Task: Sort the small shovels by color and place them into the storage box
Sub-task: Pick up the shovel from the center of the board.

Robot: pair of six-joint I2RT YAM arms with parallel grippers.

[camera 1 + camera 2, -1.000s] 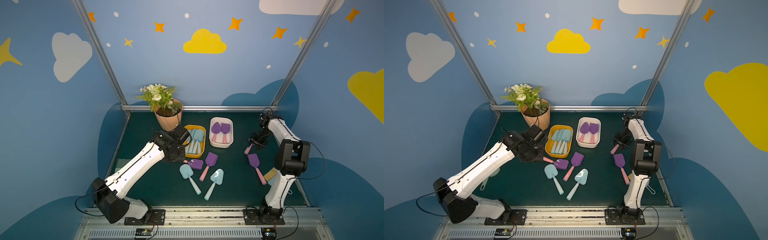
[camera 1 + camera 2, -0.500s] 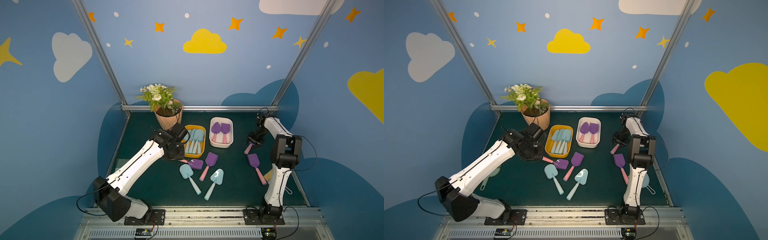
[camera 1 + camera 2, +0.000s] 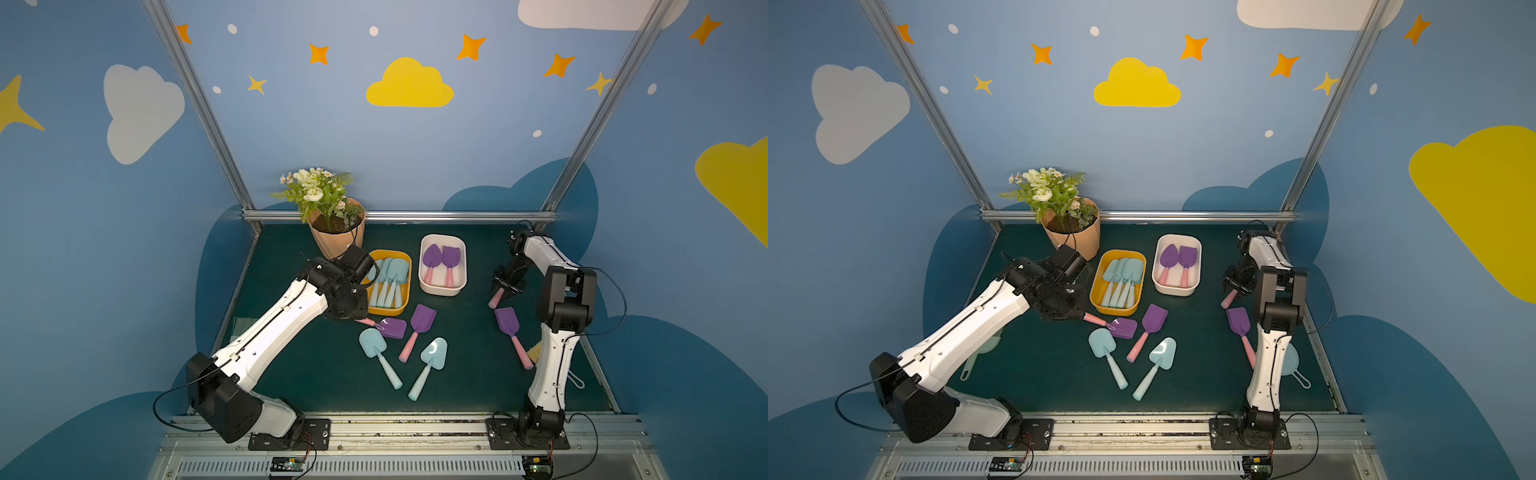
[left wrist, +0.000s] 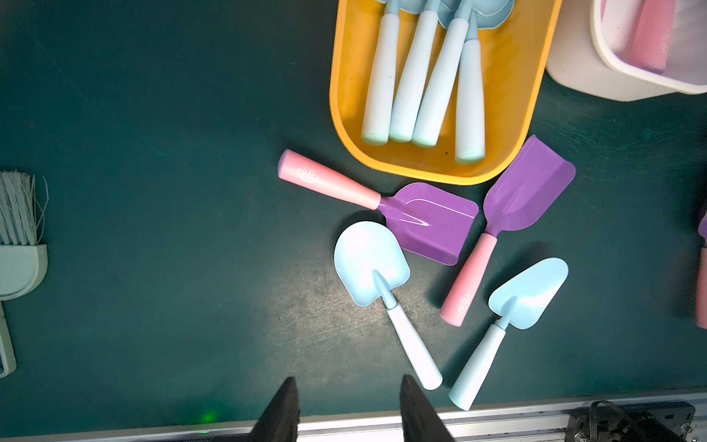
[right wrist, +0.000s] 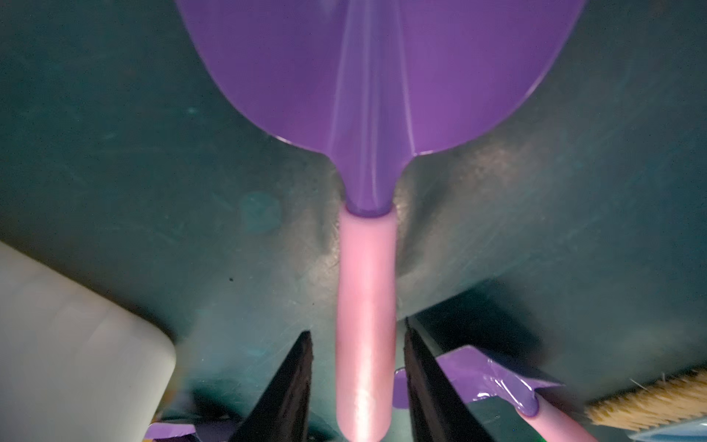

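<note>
Front rail: a metal rail edges the dark green tabletop; both arm bases are bolted to it.
Blue shovels, loose: the round blue shovel and the pointed blue shovel lie flat near mid-tabletop, apart, handles toward the rail.
Purple shovels, loose: the square purple shovel has its blade against the round blue shovel's blade, pink handle pointing at the left wrist. The scoop purple shovel lies between the two blue ones, blade just beside the yellow box.
By the right arm: the lone purple shovel lies flat, handle toward the rail.
Brushes: a mint-green brush shows partly behind the left arm; a blue brush with tan bristles shows partly behind the right arm.
Left gripper: jaws apart with nothing between them, over bare tabletop; hidden under the wrist in both top views.
Right gripper: jaws apart, one on each side of the pink handle of the far purple shovel, a thin gap showing on both sides; the shovel lies on the tabletop.
Yellow box: holds four light blue shovels, handles toward the rail.
White box: just beside the yellow box; holds two purple shovels side by side.
Back: a flower pot stands by the yellow box's far end, in front of the blue back wall.
</note>
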